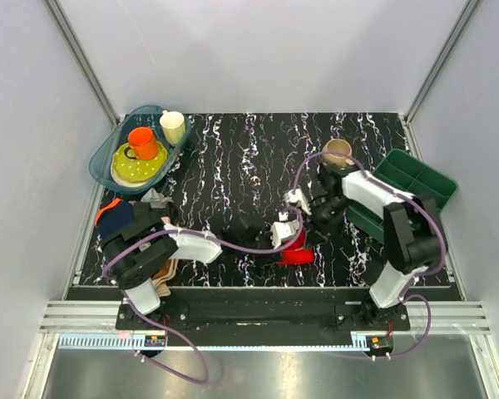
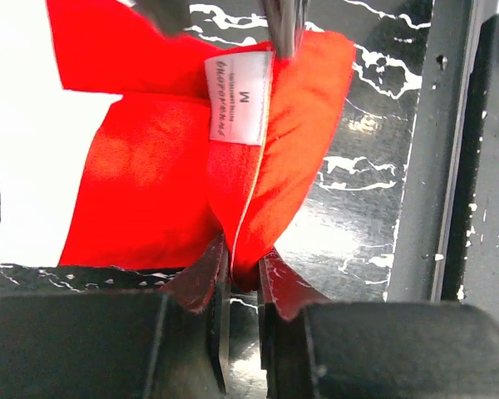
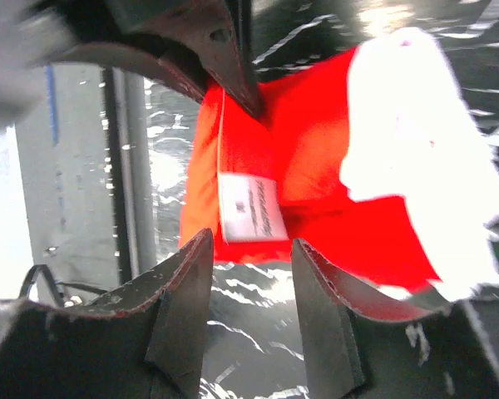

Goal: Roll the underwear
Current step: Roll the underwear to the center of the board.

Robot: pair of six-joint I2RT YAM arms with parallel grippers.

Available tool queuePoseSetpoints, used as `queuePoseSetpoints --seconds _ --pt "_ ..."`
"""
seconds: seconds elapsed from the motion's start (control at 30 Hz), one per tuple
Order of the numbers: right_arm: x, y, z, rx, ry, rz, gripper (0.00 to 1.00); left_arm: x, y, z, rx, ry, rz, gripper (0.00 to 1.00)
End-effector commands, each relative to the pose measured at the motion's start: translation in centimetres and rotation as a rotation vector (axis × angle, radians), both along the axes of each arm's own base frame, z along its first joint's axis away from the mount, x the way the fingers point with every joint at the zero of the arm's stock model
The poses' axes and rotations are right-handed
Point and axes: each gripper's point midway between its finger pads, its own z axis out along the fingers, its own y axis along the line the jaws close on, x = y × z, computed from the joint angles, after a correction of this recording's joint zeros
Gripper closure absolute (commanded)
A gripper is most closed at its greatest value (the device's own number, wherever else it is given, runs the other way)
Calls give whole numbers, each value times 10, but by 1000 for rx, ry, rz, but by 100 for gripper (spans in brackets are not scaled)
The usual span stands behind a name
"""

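1. Underwear (image 1: 298,249) lies bunched on the table (image 1: 233,158), toward its near edge.
2. Left gripper (image 2: 243,278) pinches the folded edge; roll with a firm, low grip.
3. Right gripper (image 3: 251,266), jaws spread, hangs just off the cloth; it should pin the fabric beside the label (image 2: 239,98).

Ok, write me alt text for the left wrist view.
The left end effector pinches a fold of the red underwear between nearly closed jaws. A white size label marked M faces the camera; black marbled table lies beneath, a metal rail at right.
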Motion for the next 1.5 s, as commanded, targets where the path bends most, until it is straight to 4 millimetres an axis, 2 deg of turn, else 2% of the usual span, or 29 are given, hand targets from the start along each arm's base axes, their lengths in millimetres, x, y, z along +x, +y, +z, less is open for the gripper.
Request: queuePoseSetpoints --seconds 0.0,0.03,0.07,0.1,0.13,0.17,0.2,0.23,0.27,0.3,0.37,0.4,0.47,0.5,0.53,0.63,0.7,0.8,0.9,1.0,1.03,1.07,1.1,1.17,1.33,1.47 --pt "31 -15 32 44 -211 -112 48 -5 0 -6 -18 244 -6 94" --pt "37 -16 34 45 -266 -115 48 -4 3 -8 -1 282 0 94" --pt "37 -18 44 58 -327 -118 46 5 -1 -3 -13 299 13 94" --pt "33 -20 44 63 -352 -104 46 2 0 -9 -4 372 9 95" --pt "31 -20 47 75 -381 -93 45 9 4 -11 1 420 37 95" --pt "27 -20 58 103 -447 -69 45 16 1 -7 -13 450 46 95" --pt "18 -21 54 128 -486 -10 43 15 0 -6 -19 508 44 94" --pt "12 -22 55 150 -526 27 40 14 4 -17 12 564 60 93" --pt "7 -22 63 179 -603 71 32 21 6 -18 13 593 78 92" --pt "-4 -23 54 199 -644 144 28 28 1 -12 1 616 88 91" --pt "-8 -14 55 223 -754 222 22 33 4 -20 18 688 113 89" --pt "-12 -16 41 182 -765 255 20 40 -2 -17 7 710 120 88" --pt "-11 -4 31 166 -814 335 19 42 1 -26 38 771 145 88" --pt "-9 -6 21 127 -820 353 20 45 -1 -27 41 773 146 88" --pt "-1 -1 19 123 -864 366 20 47 -3 -25 49 784 144 87" --pt "6 6 4 88 -905 416 21 52 -6 -26 64 804 147 86" --pt "8 4 -9 47 -908 447 21 55 -7 -27 67 810 151 86" --pt "21 1 -22 -2 -973 470 23 58 -9 -26 73 815 148 85" --pt "24 -4 -30 -28 -996 476 23 61 -10 -26 73 811 150 83" --pt "19 -1 -23 7 -999 457 23 65 -11 -24 69 807 156 82" --pt "15 1 -18 26 -995 447 23 66 -11 -23 68 807 157 82" --pt "15 5 -4 57 -1016 429 23 67 -11 -24 68 808 161 81" --pt "5 5 0 81 -983 436 23 67 -11 -23 67 809 161 82" --pt "5 8 11 91 -965 417 26 69 -10 -25 69 810 166 81" --pt "16 10 7 76 -1002 406 25 70 -9 -27 67 814 171 81" --pt "28 3 -17 -10 -981 407 26 68 -9 -23 53 819 169 80"
